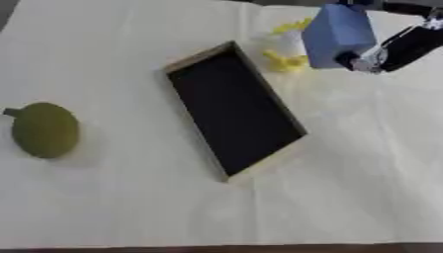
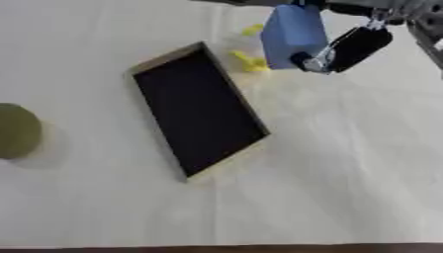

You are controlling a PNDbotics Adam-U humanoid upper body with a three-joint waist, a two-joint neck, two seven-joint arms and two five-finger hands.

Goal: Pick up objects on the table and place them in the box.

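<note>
Looking stiff and light, the blue block (image 1: 335, 34) is pinched by the right hand (image 1: 400, 49), beside the box (image 1: 234, 111).

The shallow wooden box with a dark bottom (image 1: 234, 111) lies open at the middle of the cloth-covered desk (image 1: 346, 197), nothing over it. Wide bare cloth surrounds it in front and to the right. A round olive-green fruit (image 1: 43, 129) sits well left. Just past the box's far right corner, a yellow object (image 1: 286, 62) and the blue block (image 1: 337, 34) held in the right hand (image 1: 398, 49) crowd the way.
</note>
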